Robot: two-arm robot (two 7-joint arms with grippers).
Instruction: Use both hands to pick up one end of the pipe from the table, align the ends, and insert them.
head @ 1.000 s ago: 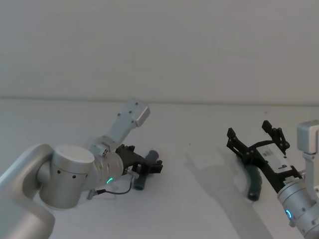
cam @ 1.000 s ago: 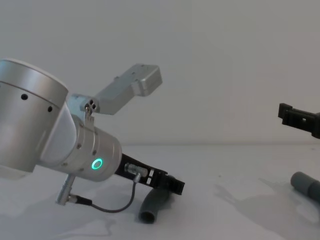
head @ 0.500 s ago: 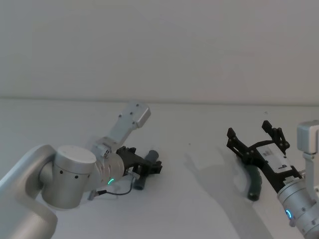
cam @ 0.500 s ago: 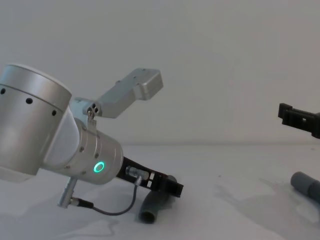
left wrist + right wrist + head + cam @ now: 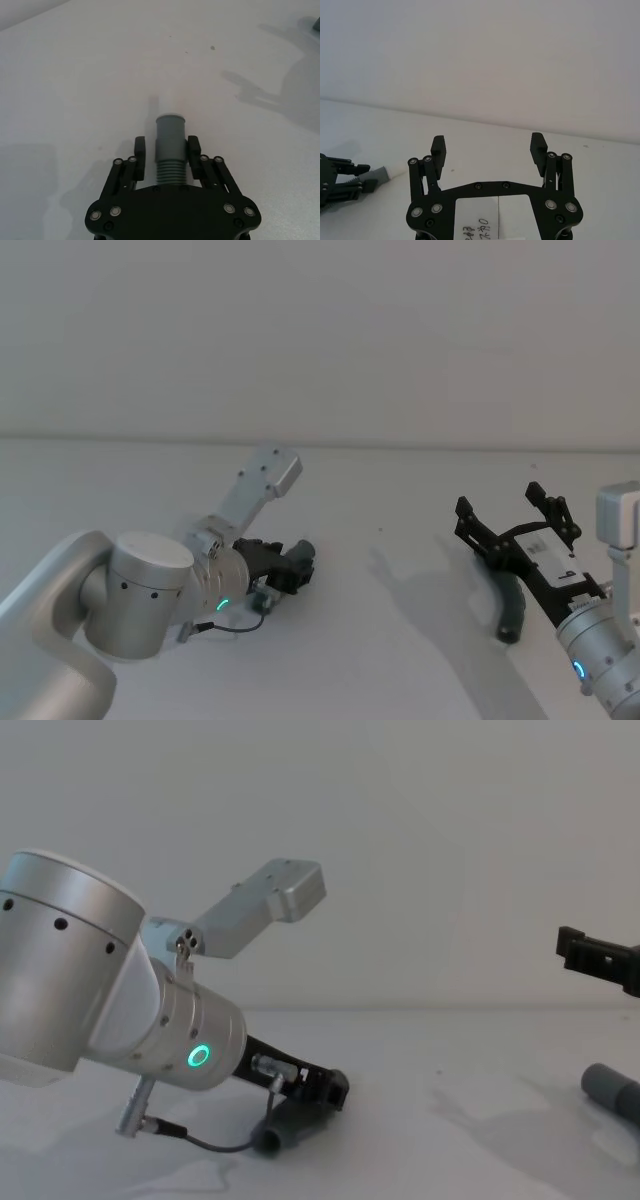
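Grey ribbed pipe piece (image 5: 170, 145) is between the left jaws, close to the surface (image 5: 75, 75). The right jaws are spread wide above the bent pipe piece (image 5: 513, 608); handwriting on their white label (image 5: 497, 217) is unreadable.

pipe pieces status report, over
Left pincer closing around ribbed pipe piece, low at the table. Right pincer open over curved pipe piece lying on table. Grey cable loops beside ribbed piece.
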